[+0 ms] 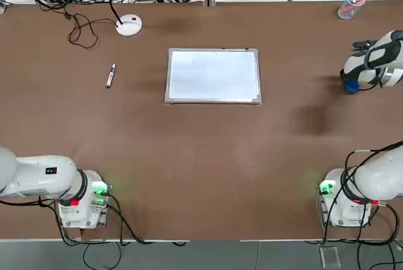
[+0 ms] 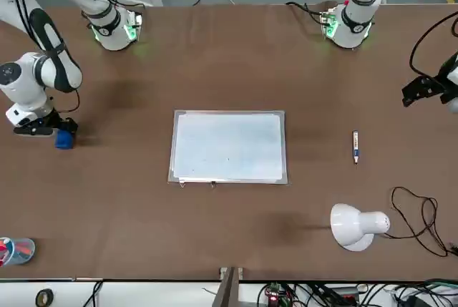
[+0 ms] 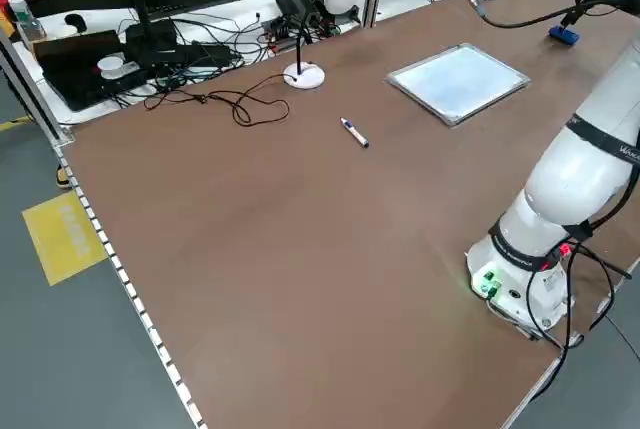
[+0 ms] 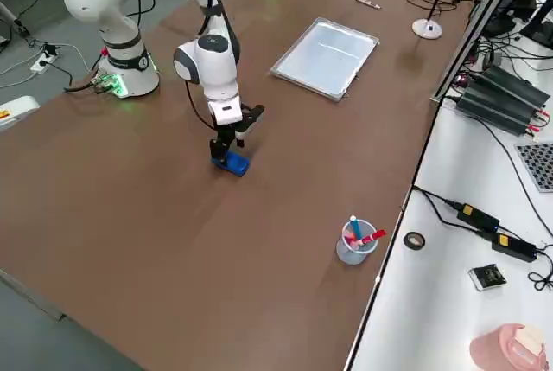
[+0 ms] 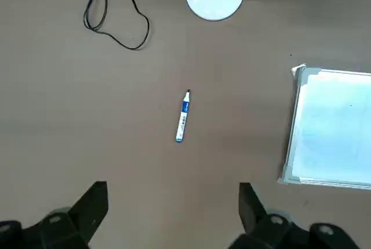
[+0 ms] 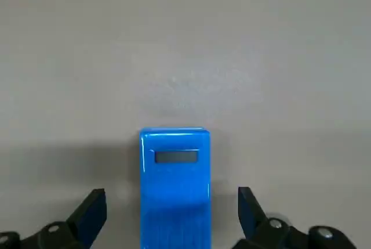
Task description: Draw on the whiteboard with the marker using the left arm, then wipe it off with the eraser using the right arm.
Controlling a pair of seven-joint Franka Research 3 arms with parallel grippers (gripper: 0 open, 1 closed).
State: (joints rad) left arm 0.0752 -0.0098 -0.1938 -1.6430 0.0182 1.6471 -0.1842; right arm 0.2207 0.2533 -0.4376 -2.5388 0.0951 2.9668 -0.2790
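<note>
The right gripper [image 6: 171,217] hangs low over the table [image 1: 201,157], fingers spread apart with the eraser [image 6: 175,185] lying between them, untouched. The whiteboard [image 1: 213,75] lies well off to its left. Farther left, the marker [image 5: 183,116] lies ahead of the raised left gripper [image 5: 173,214], fingers apart.

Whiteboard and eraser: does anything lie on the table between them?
No. In the top view, only bare table separates the whiteboard from the eraser.
</note>
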